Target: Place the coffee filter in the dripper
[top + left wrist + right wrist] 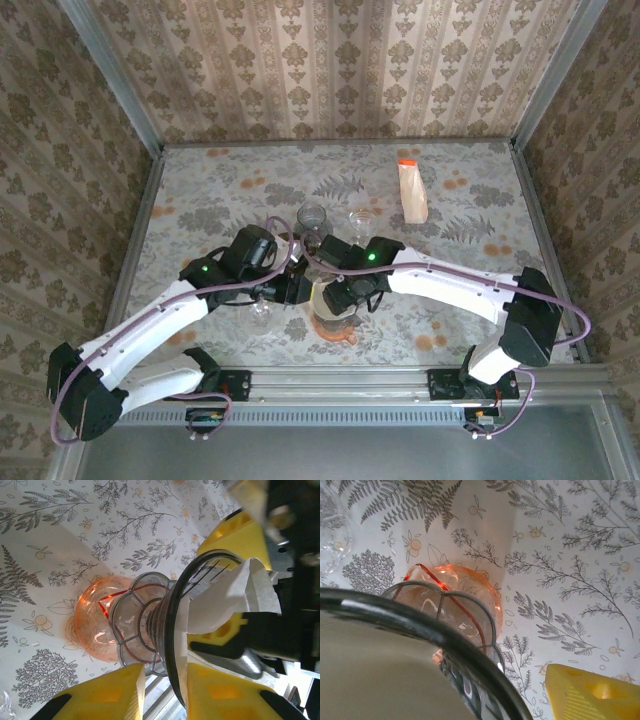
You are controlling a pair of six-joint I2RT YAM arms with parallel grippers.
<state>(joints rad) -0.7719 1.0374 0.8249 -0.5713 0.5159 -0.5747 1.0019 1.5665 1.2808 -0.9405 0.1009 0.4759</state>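
The dripper (333,312) is a clear cone in a dark wire cage with a black rim (172,630), standing on an orange glass base (95,615). The white coffee filter (225,605) sits in its mouth, its top sticking out past the rim. My left gripper (164,667) straddles the rim: one yellow finger (225,692) lies against the filter's edge inside, and the other's tip touches the cage outside. My right gripper (227,582) stands open with its fingers wide on either side of the filter's top. In the right wrist view, the rim (445,645) and the filter (370,675) lie beside one yellow finger (592,692).
Two clear glasses (313,218) (360,218) stand behind the dripper, and a paper pouch with an orange top (412,192) lies at the back right. A small glass (261,312) sits under the left arm. A metal rail (340,378) runs along the near edge.
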